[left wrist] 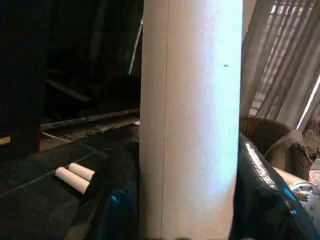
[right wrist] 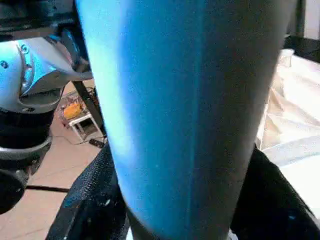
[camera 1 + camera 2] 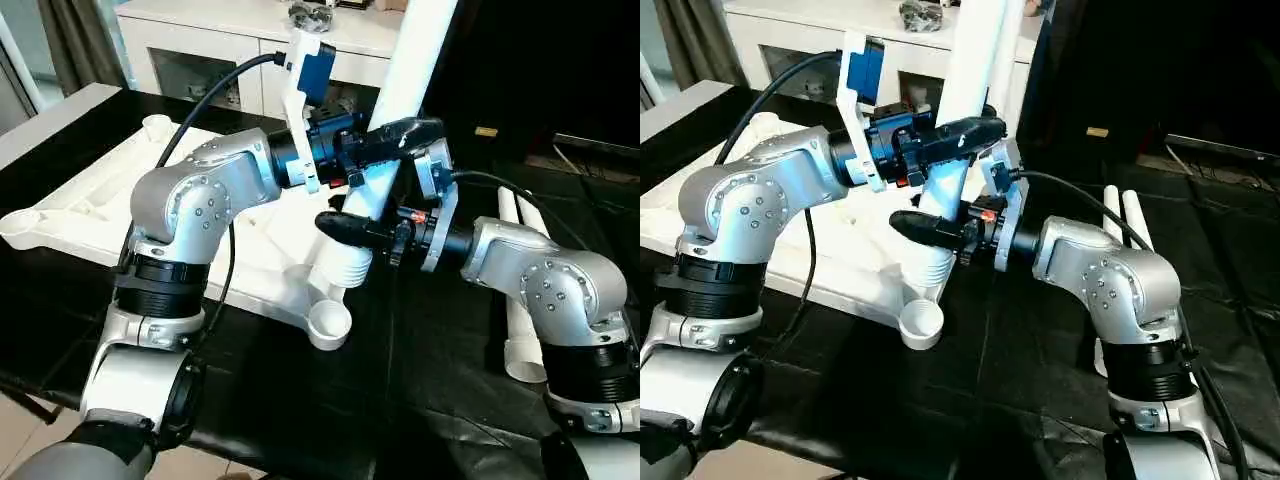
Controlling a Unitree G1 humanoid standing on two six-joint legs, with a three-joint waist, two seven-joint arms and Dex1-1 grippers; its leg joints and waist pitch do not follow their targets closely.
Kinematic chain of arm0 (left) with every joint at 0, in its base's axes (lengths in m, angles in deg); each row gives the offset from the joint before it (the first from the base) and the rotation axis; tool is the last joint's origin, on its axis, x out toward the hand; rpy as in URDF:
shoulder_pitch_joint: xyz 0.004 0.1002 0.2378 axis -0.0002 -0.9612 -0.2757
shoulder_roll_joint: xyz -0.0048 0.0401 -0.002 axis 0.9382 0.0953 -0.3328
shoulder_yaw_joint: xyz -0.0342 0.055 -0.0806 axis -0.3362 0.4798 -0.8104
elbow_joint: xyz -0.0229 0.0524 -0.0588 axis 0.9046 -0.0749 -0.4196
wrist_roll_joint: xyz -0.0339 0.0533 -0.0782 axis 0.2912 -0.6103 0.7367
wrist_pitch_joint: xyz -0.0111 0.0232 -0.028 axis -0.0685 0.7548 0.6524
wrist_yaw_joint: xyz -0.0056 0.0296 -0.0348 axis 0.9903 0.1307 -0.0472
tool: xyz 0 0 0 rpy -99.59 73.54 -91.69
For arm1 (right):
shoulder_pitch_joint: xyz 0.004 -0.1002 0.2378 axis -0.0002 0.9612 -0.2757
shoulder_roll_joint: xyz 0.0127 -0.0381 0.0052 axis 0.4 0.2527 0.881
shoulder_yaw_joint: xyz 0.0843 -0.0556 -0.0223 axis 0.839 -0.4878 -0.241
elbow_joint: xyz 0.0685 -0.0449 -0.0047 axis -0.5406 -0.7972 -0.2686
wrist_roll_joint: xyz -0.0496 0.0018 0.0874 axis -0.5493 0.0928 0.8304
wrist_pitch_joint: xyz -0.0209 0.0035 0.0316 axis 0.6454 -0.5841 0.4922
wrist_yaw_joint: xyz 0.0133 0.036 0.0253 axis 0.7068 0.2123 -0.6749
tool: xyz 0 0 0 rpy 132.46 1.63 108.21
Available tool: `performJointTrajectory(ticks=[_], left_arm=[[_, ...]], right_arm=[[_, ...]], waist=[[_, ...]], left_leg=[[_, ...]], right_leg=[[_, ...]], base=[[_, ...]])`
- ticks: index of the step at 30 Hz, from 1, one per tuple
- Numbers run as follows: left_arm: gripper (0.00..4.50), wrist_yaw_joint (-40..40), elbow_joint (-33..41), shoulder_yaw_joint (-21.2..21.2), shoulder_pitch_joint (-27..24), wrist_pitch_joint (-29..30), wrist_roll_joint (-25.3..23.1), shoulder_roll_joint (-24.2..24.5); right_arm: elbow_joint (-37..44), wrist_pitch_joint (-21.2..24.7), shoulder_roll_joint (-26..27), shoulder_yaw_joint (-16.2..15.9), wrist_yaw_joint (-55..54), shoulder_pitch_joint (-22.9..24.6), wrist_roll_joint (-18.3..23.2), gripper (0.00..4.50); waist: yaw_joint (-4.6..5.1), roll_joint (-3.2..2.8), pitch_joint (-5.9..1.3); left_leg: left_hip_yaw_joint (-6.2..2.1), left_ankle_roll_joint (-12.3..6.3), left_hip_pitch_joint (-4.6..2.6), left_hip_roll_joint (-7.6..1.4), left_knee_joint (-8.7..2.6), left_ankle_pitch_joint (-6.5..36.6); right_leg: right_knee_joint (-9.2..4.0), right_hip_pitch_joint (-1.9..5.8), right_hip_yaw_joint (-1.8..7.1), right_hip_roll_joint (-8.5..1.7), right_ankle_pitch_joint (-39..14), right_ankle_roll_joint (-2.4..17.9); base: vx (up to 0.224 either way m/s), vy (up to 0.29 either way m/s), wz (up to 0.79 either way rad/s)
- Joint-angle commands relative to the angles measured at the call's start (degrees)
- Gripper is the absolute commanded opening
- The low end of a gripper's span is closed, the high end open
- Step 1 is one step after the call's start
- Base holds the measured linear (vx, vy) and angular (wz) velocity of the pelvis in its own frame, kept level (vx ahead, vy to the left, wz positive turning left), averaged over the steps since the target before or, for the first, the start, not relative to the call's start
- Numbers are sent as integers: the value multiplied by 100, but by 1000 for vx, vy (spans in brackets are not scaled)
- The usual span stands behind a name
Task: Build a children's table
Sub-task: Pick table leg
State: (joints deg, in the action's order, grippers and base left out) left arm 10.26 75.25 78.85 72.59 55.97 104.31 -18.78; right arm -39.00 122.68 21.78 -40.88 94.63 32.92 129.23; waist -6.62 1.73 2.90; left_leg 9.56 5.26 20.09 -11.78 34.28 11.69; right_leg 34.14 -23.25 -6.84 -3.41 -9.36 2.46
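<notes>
You have the tabletop (image 3: 90,215) lying underside up on the black table (image 3: 300,400), ribs and round corner sockets facing you, which is how it must lie for legs to go in from above. Rising just ahead of both hands is one white leg (image 3: 400,90), tilted slightly, its ribbed end low beside the near corner socket (image 3: 330,322), which stands empty; whether that end is already seated in a socket you cannot tell from here. Your left gripper (image 3: 400,135) clamps the leg high up, fingers wrapped either side, and your right gripper (image 3: 345,225) sits directly beneath it, its fingers flanking the leg; that looks like a hold, though less surely. Two grips likely steady the long leg while you twist or press it home. Out past your right forearm, spare legs (image 3: 520,300) lie side by side
</notes>
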Motion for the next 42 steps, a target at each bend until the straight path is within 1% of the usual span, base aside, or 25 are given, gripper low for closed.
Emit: performJointTrajectory(ticks=[1, 6, 8, 9, 10, 21, 23, 24, 26, 27, 29, 31, 33, 35, 36, 37, 39, 40, 41, 42], left_arm=[[186, -93, 88, 28, 149, -10, -2, 59], [186, -108, 63, 32, 156, -27, -4, 86], [186, -104, 59, 36, 156, -33, 0, 92], [186, -102, 58, 38, 156, -35, 2, 95], [186, -111, 59, 36, 155, -31, 11, 102], [186, -102, 38, -5, 199, -3, 57, 66], [186, -65, 38, -41, 207, 30, 103, 40], [186, -57, 47, -51, 214, 50, 127, 33], [186, -65, 61, -48, 214, 65, 134, 34], [186, -65, 61, -48, 214, 65, 134, 34], [186, -98, 88, -21, 210, 73, 124, 52], [186, -103, 103, -22, 210, 89, 137, 51], [186, -122, 119, -19, 216, 104, 152, 56], [186, -118, 131, -27, 237, 107, 168, 47], [185, -128, 165, -35, 257, 70, 186, 34], [185, -104, 189, -101, 276, 127, 295, -15], [185, -79, 251, -220, 310, 211, 488, -87], [185, -79, 251, -220, 310, 211, 488, -87], [241, -55, 285, -304, 336, 349, 652, -123], [255, 6, 316, -448, 383, 491, 885, -197]], right_arm=[[-40, 39, -107, 26, -23, -65, -30, 265], [-43, 34, -91, 68, -45, -61, -26, 265], [-45, 54, -66, 108, -53, -47, 23, 293], [-38, 66, -62, 117, -55, -42, 40, 293], [-16, 59, -58, 110, -60, -34, 38, 303], [18, 91, -28, 94, -63, 21, 151, 306], [17, 85, -10, 78, -66, 41, 149, 276], [1, 74, -1, 52, -74, 56, 127, 276], [-28, 66, 15, 35, -82, 65, 116, 257], [-28, 66, 15, 35, -82, 65, 116, 257], [-63, 65, 24, 36, -105, 65, 113, 229], [-80, 64, 20, 39, -112, 64, 119, 227], [-99, 59, 19, 34, -118, 58, 118, 210], [-97, 50, 17, 26, -110, 72, 110, 204], [-104, 37, 24, 26, -112, 82, 98, 202], [-109, 25, 36, 31, -120, 87, 90, 201], [-111, -21, 57, 32, -138, 103, 60, 199], [-111, -21, 57, 32, -138, 103, 60, 199], [-123, -33, 84, 51, -191, 109, 44, 199], [-146, -75, 122, 74, -279, 114, 4, 198]], waist=[[-31, 51, -412], [-31, 57, -413], [-34, 54, -417], [-35, 53, -419], [-32, 38, -414], [-37, 36, -419], [-34, 37, -418], [-35, 40, -418], [-35, 40, -419], [-34, 40, -418], [-35, 31, -421], [-36, 28, -421], [-37, 24, -423], [-38, 10, -420], [-38, 19, -422], [-40, -8, -423], [-36, -5, -425], [-32, -1, -423], [-36, -9, -424], [-37, -19, -426]], left_leg=[[-5, -114, 40, -115, -332, 87], [-4, -113, 46, -110, -330, 92], [-6, -114, 42, -113, -328, 65], [-6, -115, 41, -115, -328, 56], [-7, -107, 39, -117, -330, 74], [-8, -96, 38, -117, -328, 96], [-8, -91, 40, -119, -327, 87], [-8, -92, 41, -118, -327, 93], [-9, -100, 45, -116, -327, 90], [-8, -99, 44, -116, -326, 95], [-10, -97, 39, -120, -327, 82], [-11, -92, 39, -119, -326, 85], [-12, -88, 36, -121, -326, 73], [-16, -77, 37, -124, -328, 95], [-14, -71, 38, -119, -327, 105], [-18, -66, 34, -125, -328, 108], [-16, -57, 41, -122, -323, 115], [-15, -58, 41, -118, -324, 139], [-18, -57, 34, -118, -325, 147], [-17, -54, 37, -117, -322, 145]], right_leg=[[-378, 420, 361, -476, -1479, 318], [-386, 420, 357, -476, -1537, 286], [-376, 416, 357, -471, -1485, 294], [-375, 416, 358, -474, -1462, 304], [-379, 411, 357, -472, -1450, 320], [-368, 424, 358, -476, -1410, 379], [-366, 423, 357, -474, -1376, 399], [-367, 424, 356, -476, -1382, 402], [-364, 427, 356, -476, -1371, 405], [-368, 426, 357, -478, -1382, 399], [-364, 423, 359, -477, -1367, 400], [-359, 426, 356, -474, -1354, 400], [-357, 424, 359, -477, -1316, 416], [-358, 423, 358, -477, -1308, 435], [-359, 430, 357, -476, -1311, 434], [-361, 424, 358, -476, -1288, 445], [-350, 433, 357, -477, -1220, 493], [-357, 433, 356, -475, -1228, 504], [-358, 431, 354, -475, -1247, 502], [-350, 431, 356, -474, -1221, 528]], base=[[0, 0, 0], [0, 0, 0], [0, 0, 0], [0, 0, 0], [0, 0, 0], [0, 0, 0], [0, 0, 0], [0, 0, 0], [0, 0, 0], [0, 0, 0], [0, 0, 0], [0, 0, 0], [0, 0, 0], [0, 0, 0], [0, 0, 0], [0, 0, 0], [0, 0, 0], [0, 0, 0], [0, 0, 0], [0, 0, 0]])
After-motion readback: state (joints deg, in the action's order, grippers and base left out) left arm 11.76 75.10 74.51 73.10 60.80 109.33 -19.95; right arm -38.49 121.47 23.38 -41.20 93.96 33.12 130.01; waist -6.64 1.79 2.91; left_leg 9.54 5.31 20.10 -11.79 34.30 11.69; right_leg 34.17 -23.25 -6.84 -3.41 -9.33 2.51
